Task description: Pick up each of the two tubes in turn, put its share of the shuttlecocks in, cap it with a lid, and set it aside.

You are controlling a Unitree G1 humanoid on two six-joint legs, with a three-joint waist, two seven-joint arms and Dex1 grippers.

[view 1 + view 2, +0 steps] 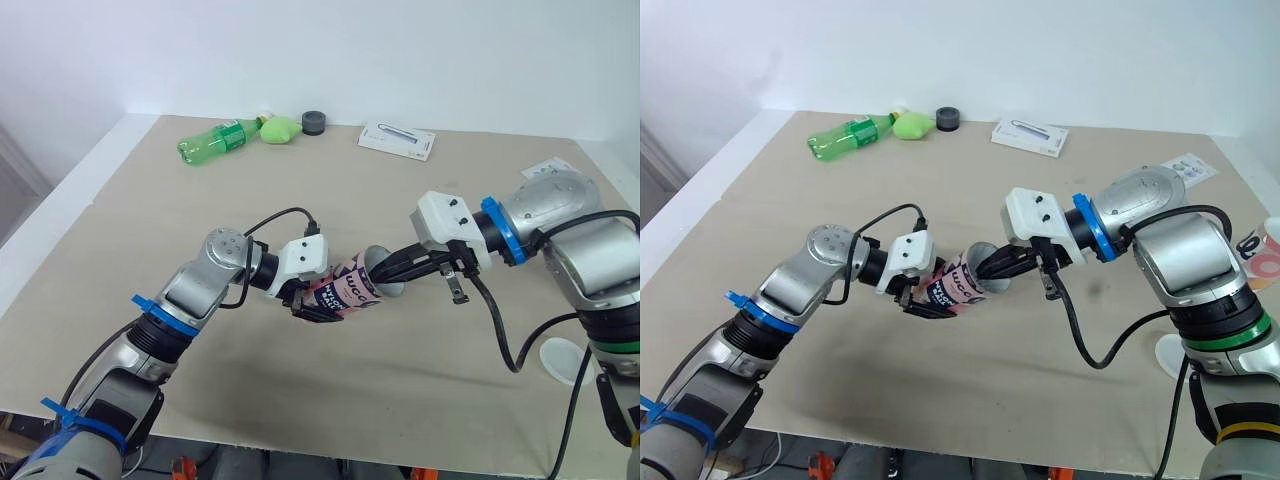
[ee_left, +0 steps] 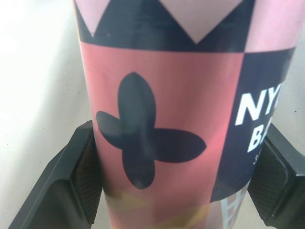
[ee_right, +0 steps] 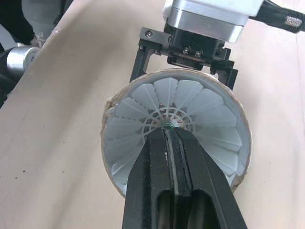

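Above the middle of the desk (image 1: 300, 190), the left tool (image 1: 316, 302) pinches a pink-and-navy patterned tube (image 1: 350, 288) between its 2 black fingers (image 2: 81, 176), holding it tilted with the open mouth toward the right arm. The right tool (image 3: 167, 132) – its fingers pressed together – reaches into that mouth, tips at the centre of a white shuttlecock (image 3: 143, 109) seated inside the tube. A white lid (image 1: 565, 360) lies flat near the desk's right edge. Along the far edge rest a green bottle (image 1: 215, 140) on its side, a small black round object (image 1: 314, 122) and a white box (image 1: 396, 139) – all well apart from both arms.
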